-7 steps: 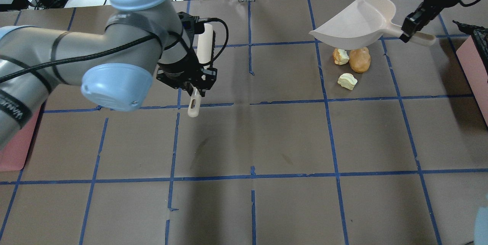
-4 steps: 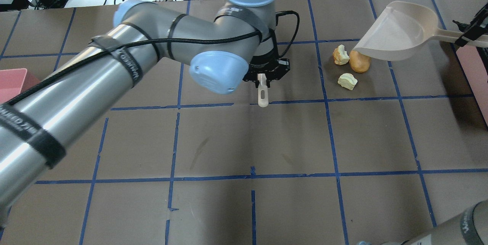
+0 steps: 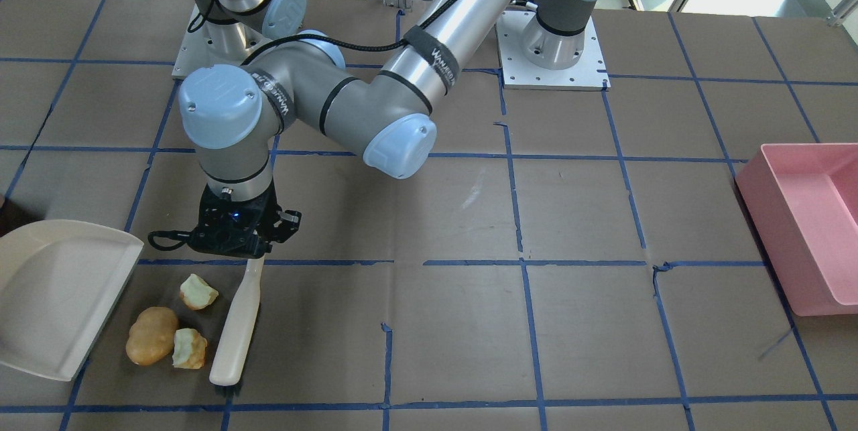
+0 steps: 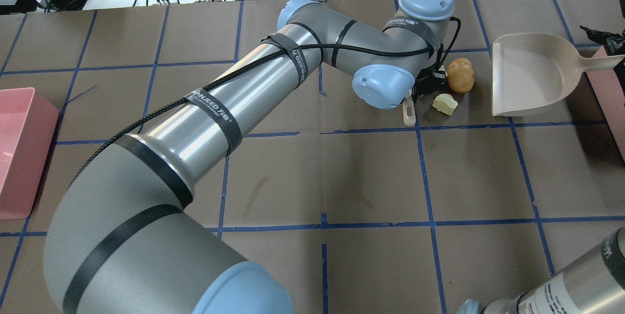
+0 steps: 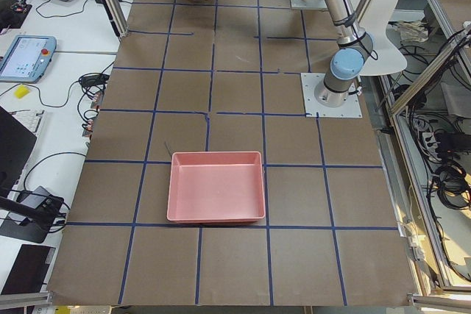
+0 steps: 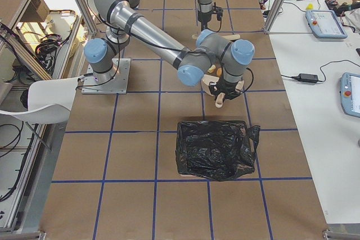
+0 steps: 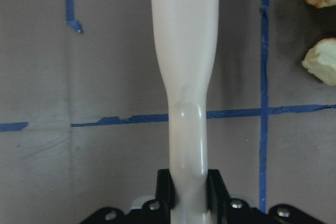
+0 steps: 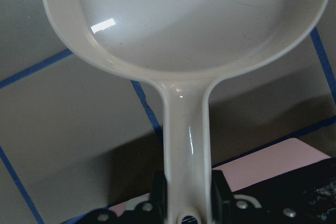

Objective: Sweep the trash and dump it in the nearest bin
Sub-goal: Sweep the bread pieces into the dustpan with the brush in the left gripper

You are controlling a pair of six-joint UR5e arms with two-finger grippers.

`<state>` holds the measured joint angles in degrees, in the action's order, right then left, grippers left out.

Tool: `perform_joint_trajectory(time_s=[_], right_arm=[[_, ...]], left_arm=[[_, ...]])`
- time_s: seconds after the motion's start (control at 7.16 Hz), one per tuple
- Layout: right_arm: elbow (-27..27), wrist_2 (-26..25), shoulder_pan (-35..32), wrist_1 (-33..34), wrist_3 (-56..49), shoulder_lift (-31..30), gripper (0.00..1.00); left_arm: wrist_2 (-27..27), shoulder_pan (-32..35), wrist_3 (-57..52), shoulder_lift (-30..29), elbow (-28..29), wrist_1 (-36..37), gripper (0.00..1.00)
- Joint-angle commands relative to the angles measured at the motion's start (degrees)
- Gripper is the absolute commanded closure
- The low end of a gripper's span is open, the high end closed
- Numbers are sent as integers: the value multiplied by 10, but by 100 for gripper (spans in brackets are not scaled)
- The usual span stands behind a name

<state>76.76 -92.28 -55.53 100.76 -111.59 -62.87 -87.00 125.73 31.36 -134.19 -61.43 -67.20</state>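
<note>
The trash lies together on the brown table: a tan potato-like lump [image 3: 151, 344] [image 4: 461, 75] and two pale-green apple pieces [image 3: 198, 291] [image 3: 189, 348]. In the overhead view only one apple piece [image 4: 445, 103] shows; my arm hides the other. My left gripper [image 3: 249, 253] [image 7: 190, 187] is shut on the handle of a cream brush [image 3: 236, 324], which lies alongside the trash. My right gripper [image 8: 189, 192] is shut on the handle of a beige dustpan [image 4: 532, 72] [image 3: 53, 290]. The dustpan sits low on the other side of the trash, its mouth facing it.
A bin lined with a black bag [image 6: 214, 150] stands at the right end of the table, close to the dustpan. A pink bin [image 4: 19, 148] [image 3: 804, 223] stands at the far left end. My left arm stretches across the middle of the table.
My left arm swung right across the table, carrying the brush to the trash. My right gripper moved the dustpan from above the trash to its right side and lowered it.
</note>
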Motion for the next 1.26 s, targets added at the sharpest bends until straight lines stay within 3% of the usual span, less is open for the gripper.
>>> perform_joint_trajectory(time_s=[0.0,0.28,1.12], right_arm=[[6,28,4,37,-104,18,100],[8,64,6,62,-158,38,100],[6,63,1,64,-150,75,100]], left_arm=[[2,26,0,-38,25,10,100],[3,28,-1,-48,26,32,100],[2,27,-29,-56,20,32,100]])
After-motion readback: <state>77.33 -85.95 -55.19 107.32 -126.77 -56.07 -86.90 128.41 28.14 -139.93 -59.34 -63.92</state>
